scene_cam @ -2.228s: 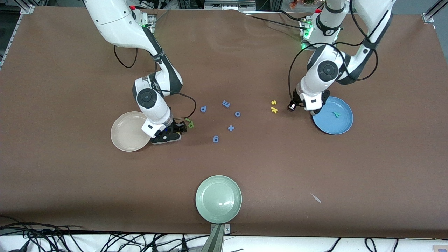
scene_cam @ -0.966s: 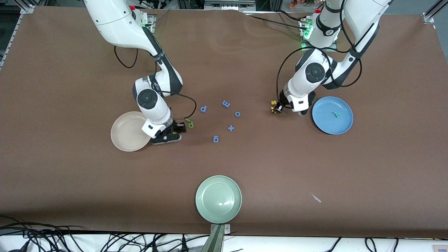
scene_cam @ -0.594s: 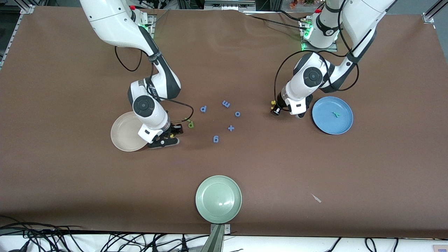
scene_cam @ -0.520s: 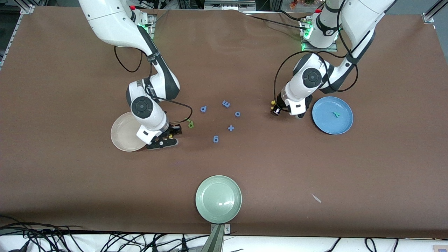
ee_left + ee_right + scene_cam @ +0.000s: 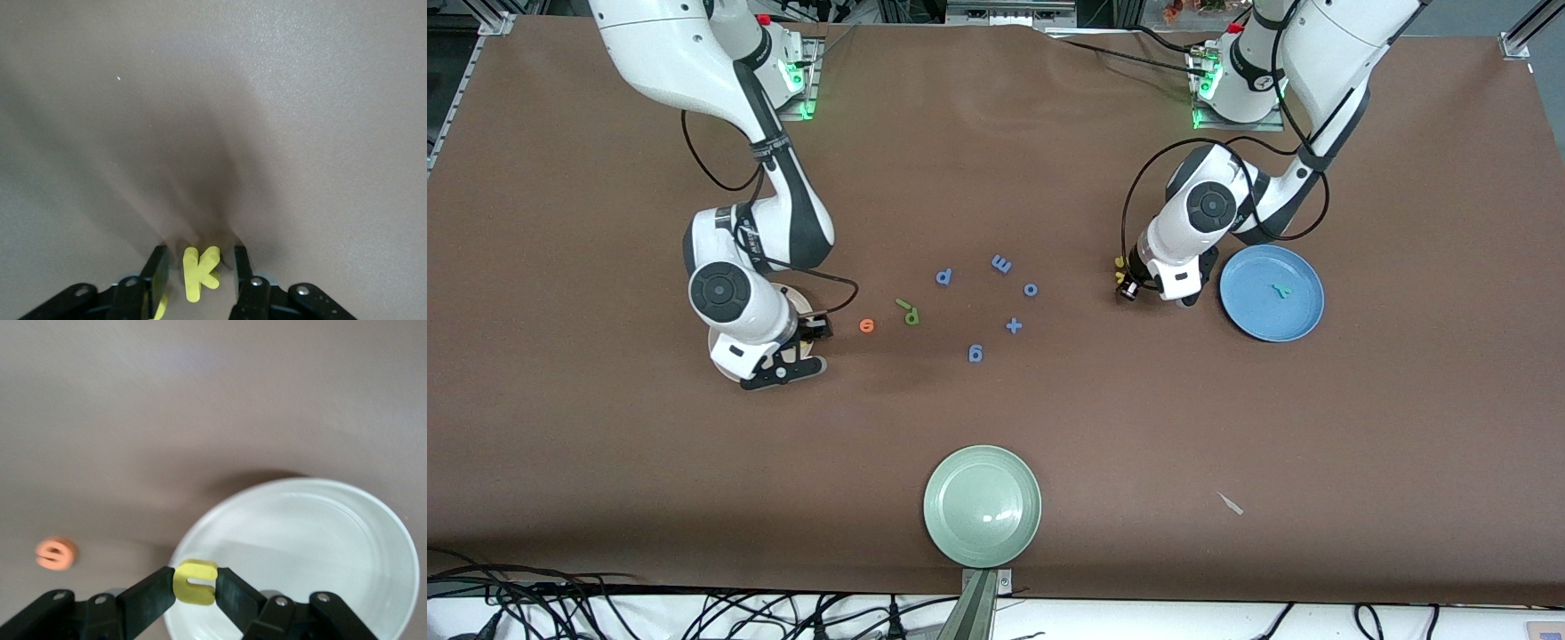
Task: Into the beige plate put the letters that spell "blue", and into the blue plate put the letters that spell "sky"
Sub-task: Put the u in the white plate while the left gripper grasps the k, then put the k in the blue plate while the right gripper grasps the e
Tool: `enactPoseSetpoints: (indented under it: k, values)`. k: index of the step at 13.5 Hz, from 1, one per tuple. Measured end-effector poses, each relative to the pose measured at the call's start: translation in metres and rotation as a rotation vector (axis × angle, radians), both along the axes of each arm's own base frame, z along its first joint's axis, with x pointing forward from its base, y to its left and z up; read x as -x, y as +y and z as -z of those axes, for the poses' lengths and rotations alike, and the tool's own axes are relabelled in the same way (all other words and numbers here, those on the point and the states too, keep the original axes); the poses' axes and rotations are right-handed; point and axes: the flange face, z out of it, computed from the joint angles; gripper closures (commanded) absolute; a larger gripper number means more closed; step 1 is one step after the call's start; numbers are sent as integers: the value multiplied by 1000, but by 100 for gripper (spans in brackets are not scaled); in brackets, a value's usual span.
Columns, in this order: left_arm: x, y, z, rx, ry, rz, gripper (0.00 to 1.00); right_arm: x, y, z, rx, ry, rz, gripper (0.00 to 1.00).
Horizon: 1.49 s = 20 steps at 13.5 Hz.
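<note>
Because the right gripper [image 5: 195, 587] pinches the yellow u [image 5: 195, 581] only by its edges, right at the rim of the beige plate [image 5: 347, 540], an early release could drop the letter on the counter [image 5: 605, 462] rather than inside; it hangs just over that rim. The orange e [image 5: 866, 326], light-green l [image 5: 903, 304] and dark-green b [image 5: 911, 316] lie on the counter off to the side of this gripper, toward the middle. The left gripper [image 5: 197, 272] stands low on the counter, its jaws narrowly apart around the yellow k [image 5: 199, 272], not yet clamped. The yellow s [image 5: 1120, 262] sits just beside it, so closing could nudge or catch both. The teal y [image 5: 1281, 290] already rests in the blue plate [image 5: 1303, 324], next to this gripper.
</note>
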Motion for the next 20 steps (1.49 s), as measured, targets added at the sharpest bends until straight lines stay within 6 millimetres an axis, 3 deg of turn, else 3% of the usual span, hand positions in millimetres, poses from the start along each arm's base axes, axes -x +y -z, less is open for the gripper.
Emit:
enactPoseSetpoints:
  k: [1,2,3,5,7,10,12,14,17,20]
  values:
    - [0,0,0,0,0,-1,58,7,-7,9,-2,-11,0,42]
    - [0,0,0,0,-1,-3,60,17,-12,21,-4,-25,-3,31]
    - [0,0,0,0,-1,-5,64,24,-15,29,-4,-29,-3,27]
    - [-1,-1,-1,-1,0,-16,76,28,-16,28,-8,-35,-1,27]
    - [-1,-2,-2,0,-1,-22,83,25,-6,9,-15,-30,27,27]
    - [-6,1,-4,0,-9,-31,85,17,32,-36,-18,14,102,27]
    - [-20,13,-16,-5,-28,-54,86,25,64,-41,-29,14,156,27]
    - [-36,44,-35,-46,-19,-51,86,36,90,-31,-30,15,197,27]
    - [-51,111,-56,-93,26,2,86,49,116,-7,-33,-20,241,27]
    - [-54,163,-55,-92,60,59,85,63,121,18,-34,-41,249,27]
